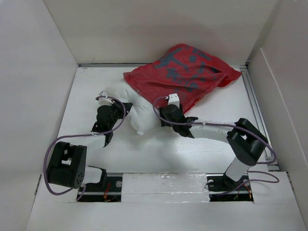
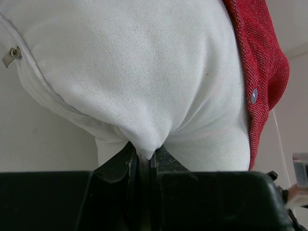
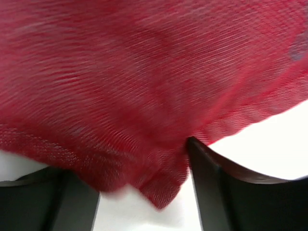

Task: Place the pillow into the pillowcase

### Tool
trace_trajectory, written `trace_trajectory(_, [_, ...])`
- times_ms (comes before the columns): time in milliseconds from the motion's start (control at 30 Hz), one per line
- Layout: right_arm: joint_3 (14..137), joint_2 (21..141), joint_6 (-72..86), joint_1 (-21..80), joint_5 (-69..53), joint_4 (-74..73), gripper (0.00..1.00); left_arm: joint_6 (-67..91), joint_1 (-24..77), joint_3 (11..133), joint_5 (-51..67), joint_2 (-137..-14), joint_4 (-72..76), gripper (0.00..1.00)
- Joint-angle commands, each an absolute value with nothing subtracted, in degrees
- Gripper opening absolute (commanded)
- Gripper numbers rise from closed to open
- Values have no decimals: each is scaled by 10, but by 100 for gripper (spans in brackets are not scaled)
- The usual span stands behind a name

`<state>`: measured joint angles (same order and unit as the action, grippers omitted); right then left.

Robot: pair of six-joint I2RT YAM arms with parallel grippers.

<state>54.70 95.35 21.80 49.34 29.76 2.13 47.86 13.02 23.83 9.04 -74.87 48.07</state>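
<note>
The white pillow point(image 1: 137, 109) lies mid-table, its far end inside the red pillowcase point(image 1: 185, 72), which shows grey-blue marks. My left gripper point(image 1: 123, 109) is at the pillow's near left end, shut on a pinch of the pillow's white cloth point(image 2: 144, 72); the jaws point(image 2: 146, 154) are pressed together on the fold. The pillowcase's hem point(image 2: 264, 62) with a snap button point(image 2: 254, 95) wraps the pillow on the right. My right gripper point(image 1: 166, 109) is at the pillowcase's near edge. Its jaws point(image 3: 134, 163) stand wide apart, with a loose corner of red pillowcase point(image 3: 144, 72) hanging between the fingers point(image 3: 211, 183).
White walls close in the table on the left, back and right, and a metal rail point(image 1: 255, 101) runs along the right side. A zipper pull point(image 2: 10, 55) shows on the pillow's left seam. Both arm bases sit at the near edge.
</note>
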Motion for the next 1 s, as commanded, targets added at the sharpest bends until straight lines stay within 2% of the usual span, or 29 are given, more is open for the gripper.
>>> trace_trajectory(0, [578, 963, 207, 469, 337, 40, 70, 478, 130, 275, 112, -747, 533, 0])
trace_trajectory(67, [578, 963, 201, 461, 343, 40, 57, 478, 130, 281, 112, -747, 533, 0])
trace_trajectory(100, [578, 955, 201, 461, 343, 40, 37, 478, 130, 281, 112, -747, 533, 0])
trace_trajectory(167, [586, 944, 196, 472, 343, 26, 26, 478, 130, 281, 112, -747, 526, 0])
trace_trajectory(200, [602, 927, 196, 484, 343, 12, 10, 478, 130, 287, 112, -747, 526, 0])
trace_trajectory(300, [680, 911, 167, 533, 296, -44, 0, 478, 130, 306, 118, -752, 531, 0])
trace_trajectory(367, [750, 913, 138, 539, 213, -93, 0, 496, 130, 324, 140, -752, 555, 0])
trace_trajectory(400, [792, 924, 126, 539, 107, -111, 0, 502, 130, 350, 141, -752, 562, 0])
trace_trajectory(467, [1029, 1008, 96, 533, -45, -208, 0, 508, 153, 399, 135, -752, 562, 0])
trace_trajectory(500, [1030, 1009, 85, 533, -105, -251, 0, 508, 153, 399, 134, -758, 575, 0])
trace_trajectory(533, [1167, 1036, 76, 533, -153, -291, 0, 518, 153, 423, 134, -758, 585, 0])
trace_trajectory(633, [1339, 1110, 56, 550, -335, -399, 0, 540, 153, 438, 141, -758, 639, 0])
trace_trajectory(667, [1430, 1125, 56, 555, -363, -416, 0, 546, 153, 445, 141, -758, 648, 0])
trace_trajectory(700, [1460, 1125, 48, 555, -393, -429, 0, 546, 153, 445, 141, -752, 656, 0])
trace_trajectory(733, [1466, 1118, 48, 555, -448, -414, 0, 546, 153, 445, 141, -751, 685, 0])
trace_trajectory(800, [1372, 1073, 57, 532, -448, -375, 0, 546, 189, 409, 121, -738, 715, 0])
trace_trajectory(833, [1269, 1044, 71, 500, -453, -304, 0, 520, 218, 381, 48, -721, 717, 0])
trace_trajectory(867, [1268, 1044, 71, 478, -463, -303, 0, 519, 218, 366, 47, -721, 717, 0])
trace_trajectory(900, [1164, 1026, 89, 456, -479, -267, 0, 494, 234, 353, 21, -715, 710, 0])
trace_trajectory(967, [1091, 1013, 115, 405, -458, -216, 0, 489, 252, 324, -24, -708, 705, 0])
